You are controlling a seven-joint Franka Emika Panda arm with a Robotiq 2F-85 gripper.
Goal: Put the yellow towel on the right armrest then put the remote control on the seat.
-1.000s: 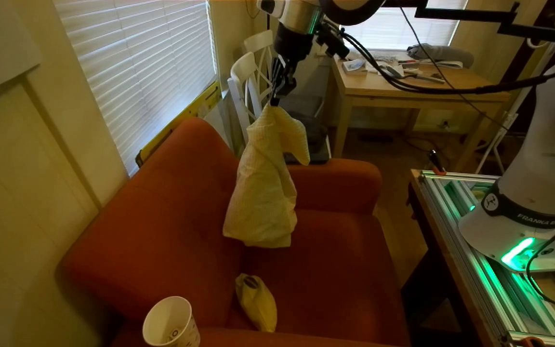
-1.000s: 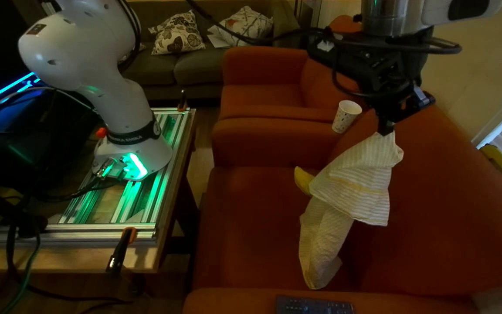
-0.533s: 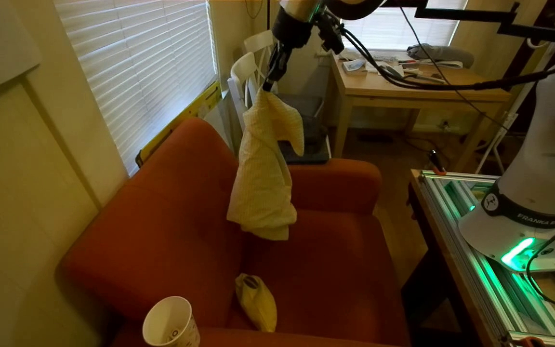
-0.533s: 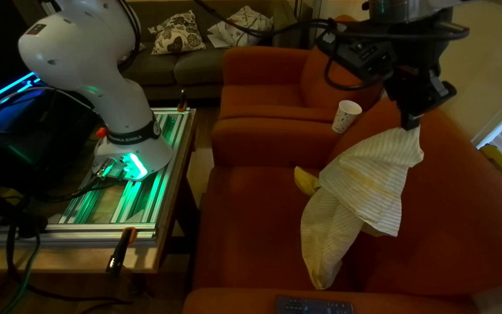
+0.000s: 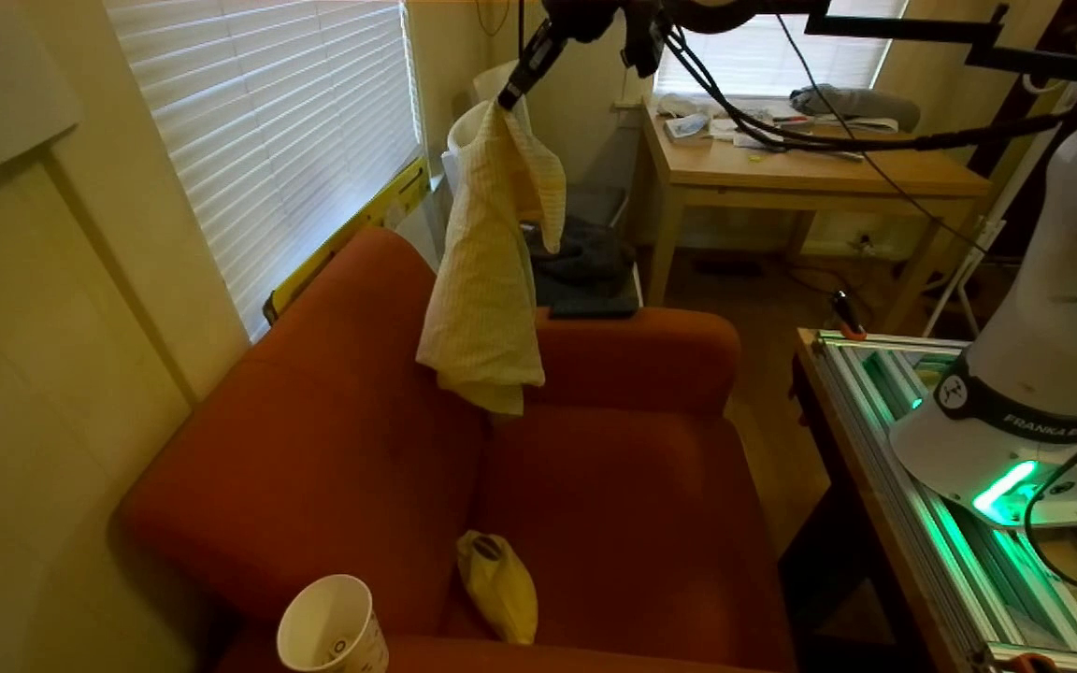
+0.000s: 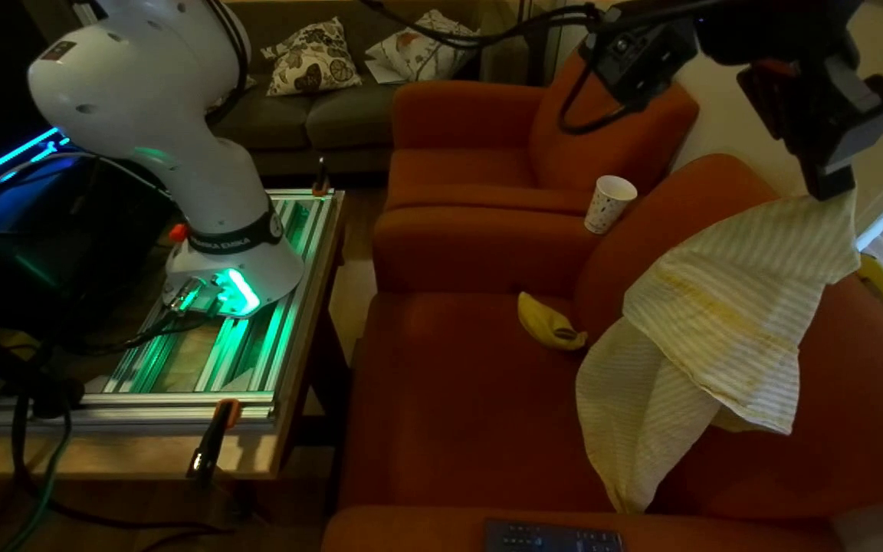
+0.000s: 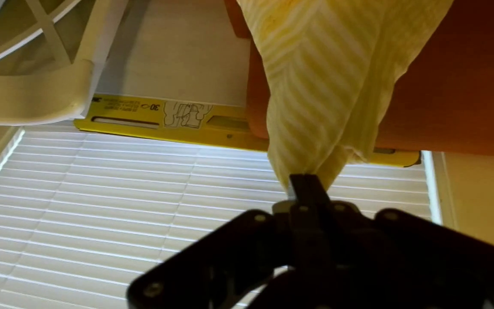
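Note:
My gripper (image 5: 506, 99) is shut on one corner of the yellow striped towel (image 5: 487, 280), which hangs below it. In the wrist view, the fingertips (image 7: 305, 177) pinch the towel (image 7: 324, 94). In an exterior view, the gripper (image 6: 831, 184) and towel (image 6: 725, 322) are in front of the red armchair's backrest, above the seat (image 6: 441, 399). The dark remote control (image 6: 553, 537) lies on the armrest (image 6: 403, 529) at the bottom edge, partly cut off. This armrest also shows behind the towel in an exterior view (image 5: 651, 360). The gripper does not touch the remote.
A yellow banana-like object (image 5: 501, 589) lies on the seat by the backrest (image 5: 314, 439). A white paper cup (image 6: 610, 205) stands on the other armrest (image 6: 480, 245). A white chair (image 7: 32, 94) and window blinds (image 7: 101, 206) are close to the gripper.
My gripper has risen and moved toward the backrest and window, carrying the towel. The towel's lower end is higher in an exterior view. The banana-like object is now uncovered.

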